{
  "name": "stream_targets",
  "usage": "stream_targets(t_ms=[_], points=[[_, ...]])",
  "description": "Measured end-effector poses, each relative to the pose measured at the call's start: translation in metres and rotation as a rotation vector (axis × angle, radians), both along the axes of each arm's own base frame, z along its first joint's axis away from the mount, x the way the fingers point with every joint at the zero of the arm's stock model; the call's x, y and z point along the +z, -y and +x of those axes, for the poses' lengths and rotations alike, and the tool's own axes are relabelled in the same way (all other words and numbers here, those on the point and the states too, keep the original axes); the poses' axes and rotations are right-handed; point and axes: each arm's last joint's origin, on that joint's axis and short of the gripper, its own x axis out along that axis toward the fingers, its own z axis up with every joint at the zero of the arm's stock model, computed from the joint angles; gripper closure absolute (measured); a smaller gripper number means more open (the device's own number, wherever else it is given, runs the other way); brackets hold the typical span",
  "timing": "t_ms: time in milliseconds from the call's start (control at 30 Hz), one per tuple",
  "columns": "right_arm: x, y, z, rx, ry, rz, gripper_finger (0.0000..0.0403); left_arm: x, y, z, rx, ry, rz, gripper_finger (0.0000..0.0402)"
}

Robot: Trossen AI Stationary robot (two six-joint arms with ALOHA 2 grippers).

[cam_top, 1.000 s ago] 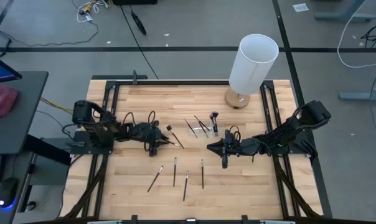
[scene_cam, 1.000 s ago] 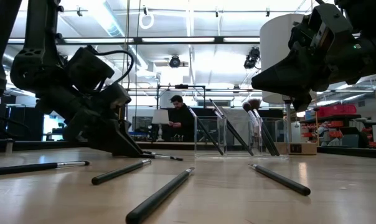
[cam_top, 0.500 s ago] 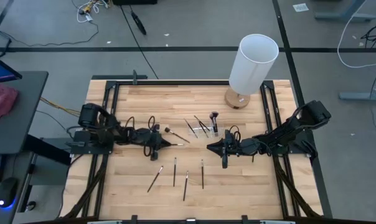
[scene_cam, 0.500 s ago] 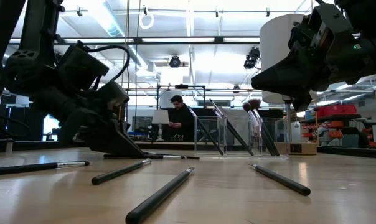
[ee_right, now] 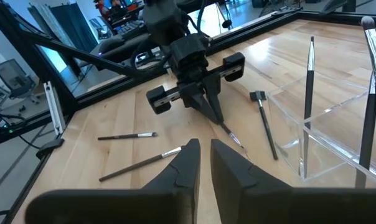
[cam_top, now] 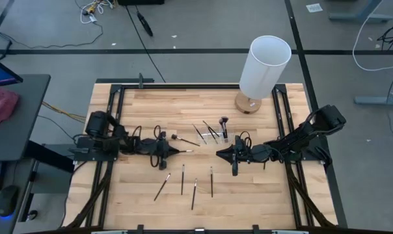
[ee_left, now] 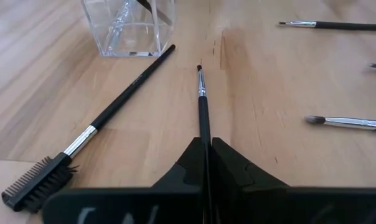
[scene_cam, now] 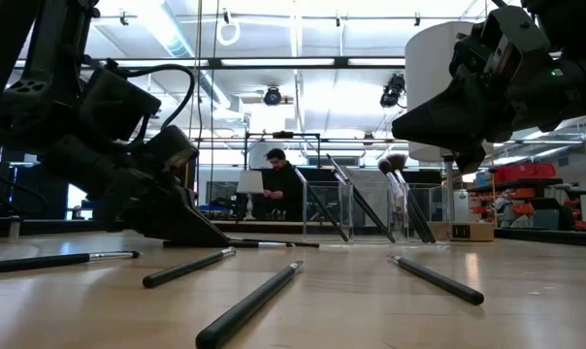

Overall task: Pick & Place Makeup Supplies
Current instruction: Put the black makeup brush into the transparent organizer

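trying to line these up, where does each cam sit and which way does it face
High view: overhead, straight down; table, both arms.
Low view: table height, across into the room; arms drop in.
Left wrist: past the left gripper, shut on a thin brush, toward the clear holder.
Right wrist: past the right gripper, open, facing the left arm.
Shared: holder, loose brushes.

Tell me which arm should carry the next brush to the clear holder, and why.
Left. The left gripper is already shut on a thin brush, pointed at the clear holder close ahead. The right gripper hovers empty beside the holder, fingers nearly closed, with the loose brushes farther off.
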Motion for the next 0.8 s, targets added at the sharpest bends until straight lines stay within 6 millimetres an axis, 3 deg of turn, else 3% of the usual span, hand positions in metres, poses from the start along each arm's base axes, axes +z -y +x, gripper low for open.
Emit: stream_targets(t_ms=[367,800], points=[[0.000,0.000,0.000,0.000,0.000,0.000,0.0360,0.009,0.005,0.003,-0.081,0.115,-0.031,0.0391],[-0.001,0.000,0.000,0.002,-0.014,-0.013,0.0360,0.034,0.011,0.010,-0.087,0.371,-0.061,0.0391]])
